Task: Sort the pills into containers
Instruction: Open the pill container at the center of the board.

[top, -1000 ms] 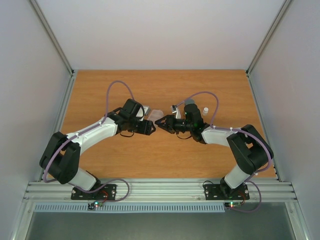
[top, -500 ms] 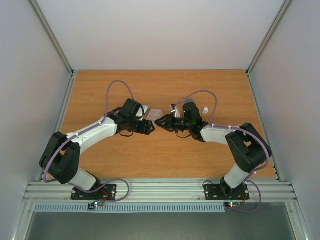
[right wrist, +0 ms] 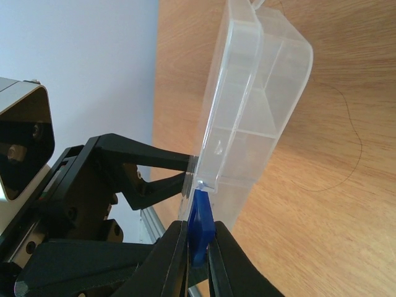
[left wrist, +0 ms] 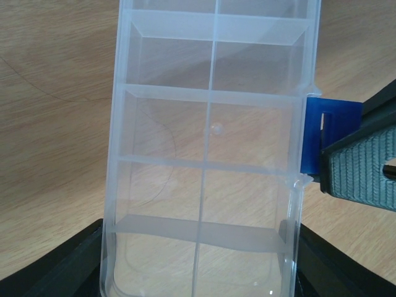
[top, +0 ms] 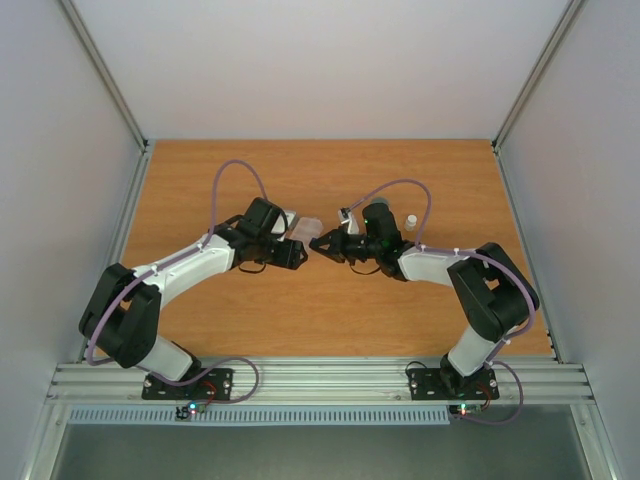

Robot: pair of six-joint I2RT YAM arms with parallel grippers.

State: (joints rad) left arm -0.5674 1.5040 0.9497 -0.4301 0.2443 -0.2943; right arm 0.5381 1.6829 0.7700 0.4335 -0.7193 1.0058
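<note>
Your left fingers clamp the clear rectangular plastic pill box; hold it level. Your right fingers pinch its blue latch tab: pry gently.

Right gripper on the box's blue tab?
Yes, the right gripper has both fingers pressed against the blue tab on the edge of the box.

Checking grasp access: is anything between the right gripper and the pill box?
Nothing visible. The right gripper is shut on the blue tab at the edge of the pill box, while the left gripper holds the box across its width.
</note>
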